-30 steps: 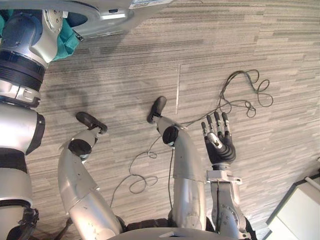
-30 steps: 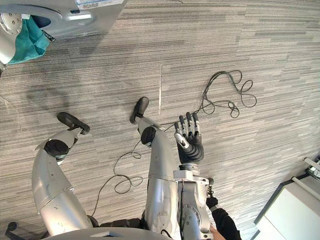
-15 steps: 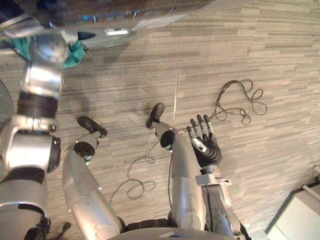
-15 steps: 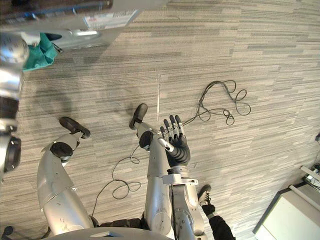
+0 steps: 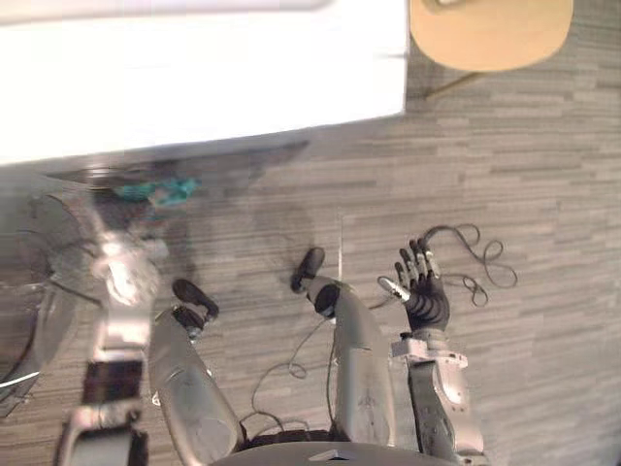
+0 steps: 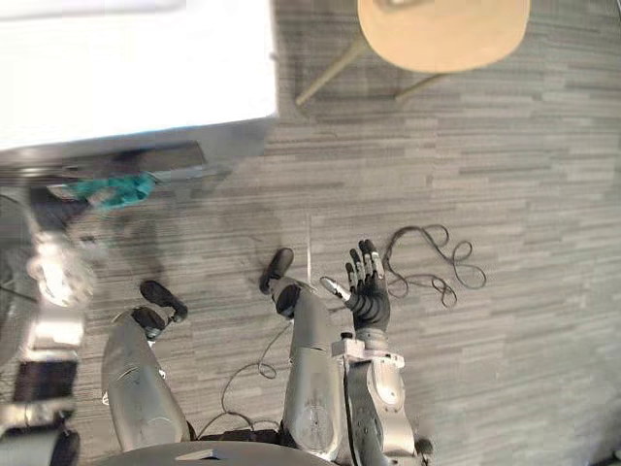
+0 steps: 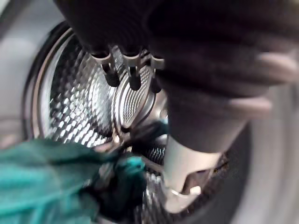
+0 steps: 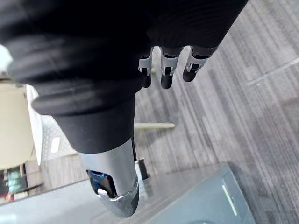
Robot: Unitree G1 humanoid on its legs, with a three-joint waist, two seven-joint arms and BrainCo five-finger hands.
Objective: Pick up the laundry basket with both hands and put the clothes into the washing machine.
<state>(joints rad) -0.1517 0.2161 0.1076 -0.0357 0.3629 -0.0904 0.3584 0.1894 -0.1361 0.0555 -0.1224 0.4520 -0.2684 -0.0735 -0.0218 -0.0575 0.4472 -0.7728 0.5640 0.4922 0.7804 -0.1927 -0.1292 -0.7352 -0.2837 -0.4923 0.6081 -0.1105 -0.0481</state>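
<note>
Dominating the room is the white washing machine [image 5: 194,78], its top running along the far edge of the grey striped floor [image 5: 543,146]. Its front is open, and from the left wrist you look straight into the steel drum [image 7: 70,116], dimpled wall gleaming. A tan stool [image 6: 441,34] stands on the floor just off the machine's right corner.

Now the laundry: a teal cloth [image 7: 42,177] is bunched right at the drum's front rim. Whether it is fully past the rim, I can't tell.

The left hand [image 7: 184,158] is up at that opening. Its fingers point into the drum and look relaxed. The thumb is just beside the cloth but not curled round it, so I'd call that hand slack and holding nothing, though the view is blurred.

The right hand [image 5: 424,296] hangs out over the floor, well apart from the machine. Its palm is turned down and inward, its fingers are straight and spread, and it is empty.

My read is that the loading is close to done. The cloth has reached the machine and the hand seems to have let go. What looks left is making sure the cloth sits wholly inside the drum rather than on the rim. A snag on that rim is the thing to watch.
</note>
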